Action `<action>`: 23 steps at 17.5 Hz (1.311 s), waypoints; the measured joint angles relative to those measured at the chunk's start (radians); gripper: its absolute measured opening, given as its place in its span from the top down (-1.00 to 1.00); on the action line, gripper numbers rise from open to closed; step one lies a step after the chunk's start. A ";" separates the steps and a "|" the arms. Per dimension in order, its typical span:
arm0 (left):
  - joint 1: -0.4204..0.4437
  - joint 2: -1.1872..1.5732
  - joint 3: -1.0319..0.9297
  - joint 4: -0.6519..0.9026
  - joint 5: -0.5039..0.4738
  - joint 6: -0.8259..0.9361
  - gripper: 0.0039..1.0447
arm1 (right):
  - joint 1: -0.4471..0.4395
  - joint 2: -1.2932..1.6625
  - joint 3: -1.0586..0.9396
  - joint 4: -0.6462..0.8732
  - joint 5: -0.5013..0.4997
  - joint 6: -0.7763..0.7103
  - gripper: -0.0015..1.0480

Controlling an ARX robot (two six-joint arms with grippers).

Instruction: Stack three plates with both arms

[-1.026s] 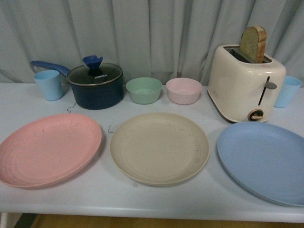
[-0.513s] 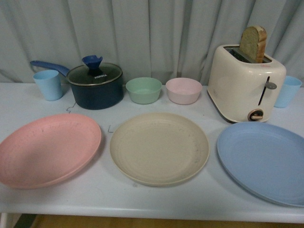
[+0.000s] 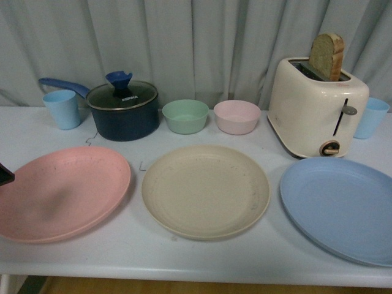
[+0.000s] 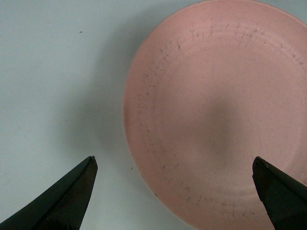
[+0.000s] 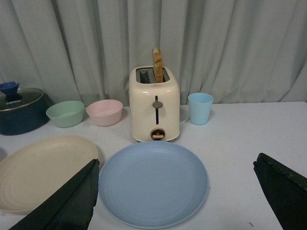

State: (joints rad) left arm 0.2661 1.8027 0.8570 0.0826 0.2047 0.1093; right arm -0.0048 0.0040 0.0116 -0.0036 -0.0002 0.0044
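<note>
Newly in view at the left edge of the surface, a dark corner of my left arm throws a shadow on the pink plate, which lies at the front left corner. My left fingers hang wide and empty above it, its rim running between them. My right fingers, also wide and empty, face the light blue plate at front right.
</note>
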 joint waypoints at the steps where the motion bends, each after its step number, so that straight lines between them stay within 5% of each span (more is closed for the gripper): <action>1: 0.007 0.026 0.028 -0.011 0.017 -0.002 -0.88 | 0.000 0.000 0.000 0.000 0.000 0.000 -0.87; 12: 0.044 0.290 0.230 -0.067 0.059 -0.004 -0.81 | 0.000 0.000 0.000 0.000 0.000 0.000 -0.87; 23: 0.066 0.315 0.244 -0.079 0.106 -0.067 0.97 | 0.000 0.000 0.000 0.000 0.000 0.000 -0.87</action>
State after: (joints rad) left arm 0.3321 2.1174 1.1011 0.0032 0.3103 0.0425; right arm -0.0048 0.0040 0.0116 -0.0036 0.0002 0.0044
